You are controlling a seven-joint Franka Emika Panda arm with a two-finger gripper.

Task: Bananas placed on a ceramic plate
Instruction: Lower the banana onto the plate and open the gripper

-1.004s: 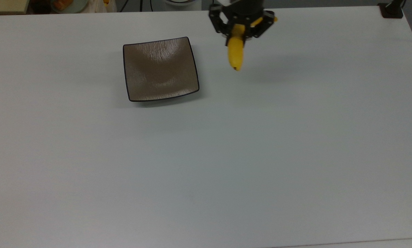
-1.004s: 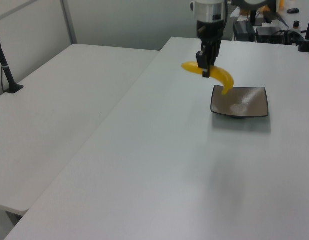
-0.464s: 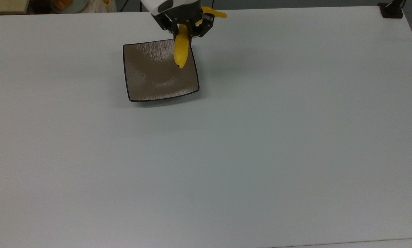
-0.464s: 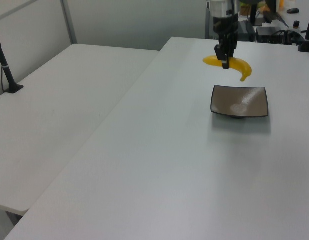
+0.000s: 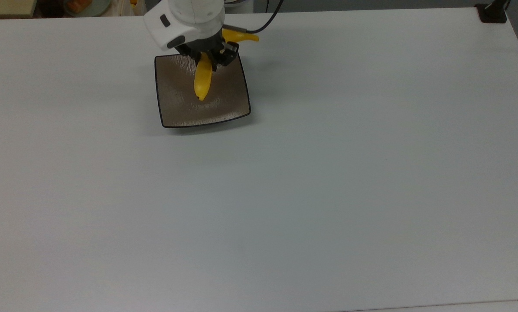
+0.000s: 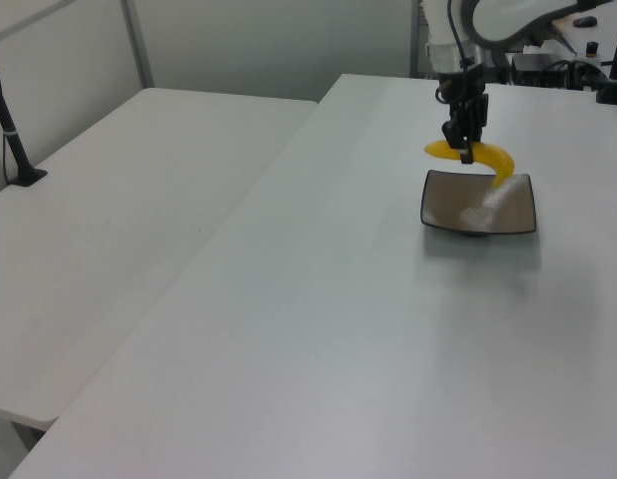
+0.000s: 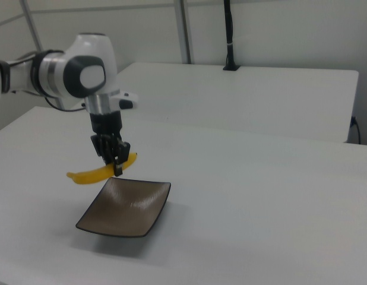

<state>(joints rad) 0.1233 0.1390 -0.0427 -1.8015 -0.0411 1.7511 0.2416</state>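
A bright yellow curved banana hangs in the air above the ceramic plate, a square glossy brown plate with a thin black rim lying on the white table. My gripper is shut on the banana near its middle, fingers pointing down. In the top view the banana's dark tip lies over the plate's centre and its stem end sticks out past the plate's far edge. In the right view the banana floats a little above the plate's far left corner.
The white table stretches wide around the plate. A second white table stands beside it in the left view. A black post base sits at the top view's far right corner, and clutter lies past the far edge.
The arm has carried the banana toward the top view's left, from beside the plate to over it, and has lowered it closer to the plate.
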